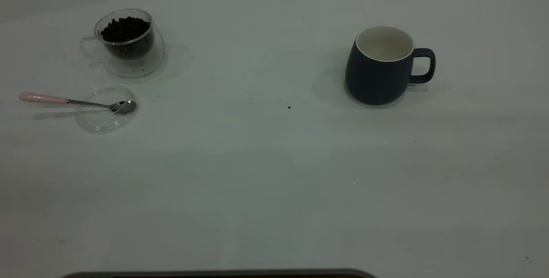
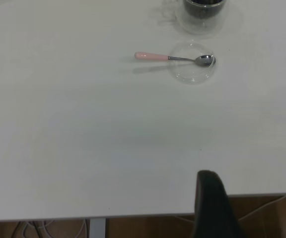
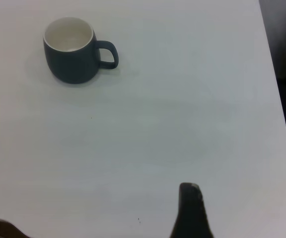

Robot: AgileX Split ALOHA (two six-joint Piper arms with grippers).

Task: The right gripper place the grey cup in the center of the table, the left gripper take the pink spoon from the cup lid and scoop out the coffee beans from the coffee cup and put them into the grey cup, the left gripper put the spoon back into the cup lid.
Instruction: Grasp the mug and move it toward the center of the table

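Grey cup point(image 1: 379, 70) at 2 o'clock on table point(image 1: 274, 175), pink spoon point(image 1: 73, 101) across cup lid point(image 1: 106, 109) at 9; can't tell either gripper's grip.

Exterior overlooks table point(image 1: 266, 162); wrist views high, far.

Two cups: grey cup point(image 1: 377, 70), coffee cup point(image 1: 128, 42); one pink spoon point(image 1: 68, 101); one cup lid point(image 1: 101, 117).

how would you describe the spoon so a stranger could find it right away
On the left side of the white table, just in front of the glass coffee cup holding dark beans, lies a clear round cup lid. The pink spoon rests across it, the only thing with a pink handle.
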